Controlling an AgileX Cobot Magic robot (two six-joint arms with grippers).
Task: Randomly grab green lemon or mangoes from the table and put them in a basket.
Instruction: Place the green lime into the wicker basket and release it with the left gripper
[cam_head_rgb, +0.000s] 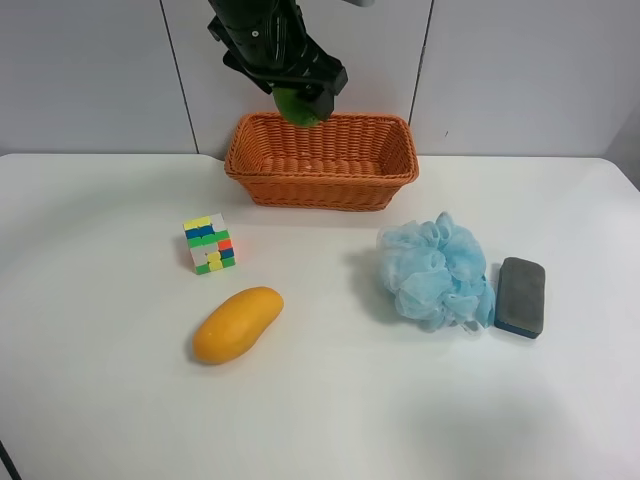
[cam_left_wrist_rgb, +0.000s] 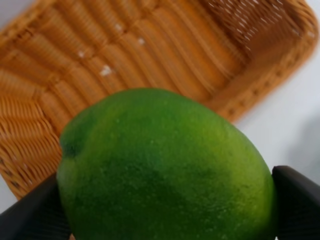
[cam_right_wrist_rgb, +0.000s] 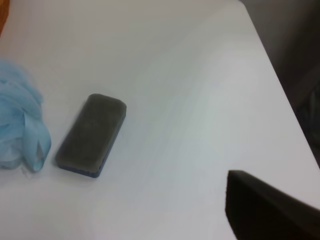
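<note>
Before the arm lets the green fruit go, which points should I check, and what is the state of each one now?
1. Green lemon gripped between the jaws of the left gripper: ok.
2. Lemon over the inside of the basket, per left wrist view: ok.
3. Lemon clear of the far rim: cannot tell.
4. Visible basket floor free: ok.
5. Mango lying free on the table for later: ok.
6. Right gripper state: cannot tell.

On the left arm we see a black, blocky housing (cam_head_rgb: 262, 35) with angular edges and a few small pale dots, too small to identify. The left claw (cam_head_rgb: 303, 98) has two dark, matte fingers (cam_left_wrist_rgb: 295, 205) with faintly textured surfaces. Of the right claw (cam_right_wrist_rgb: 270, 215) only a black, blurred wedge shows.
</note>
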